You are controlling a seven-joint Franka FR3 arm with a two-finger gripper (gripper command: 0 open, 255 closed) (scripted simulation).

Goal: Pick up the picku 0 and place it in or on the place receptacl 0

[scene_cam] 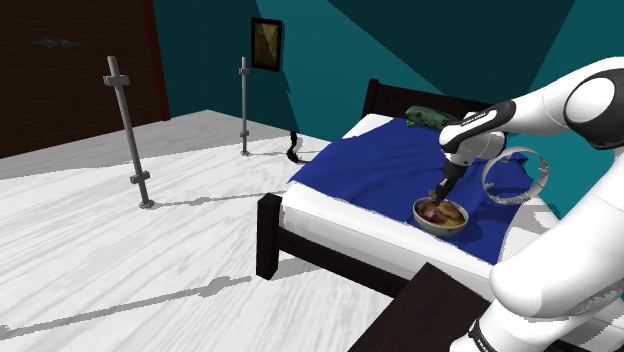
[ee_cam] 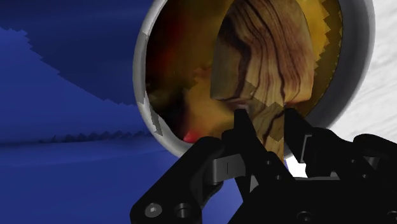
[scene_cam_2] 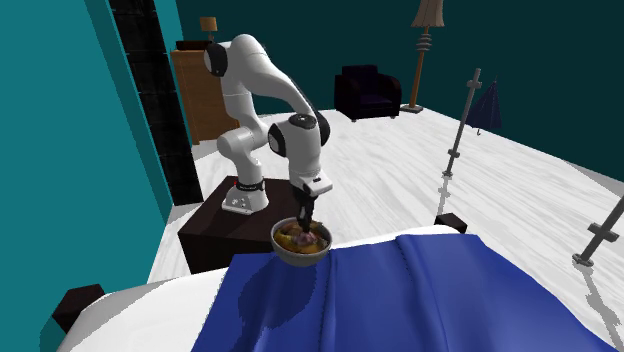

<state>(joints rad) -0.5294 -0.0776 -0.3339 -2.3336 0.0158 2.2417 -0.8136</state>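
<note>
Wrist view: bowl (ee_cam: 143, 95) behind jaws' wood (ee_cam: 273, 57)

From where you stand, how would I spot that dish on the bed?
Find the dark-framed bed with the blue blanket. At the blanket's edge nearest the white arm sits a round grey-rimmed bowl. Unlike the grey ring beside it, it is filled, and the black gripper dips in, clasping a wood-grained piece.
</note>
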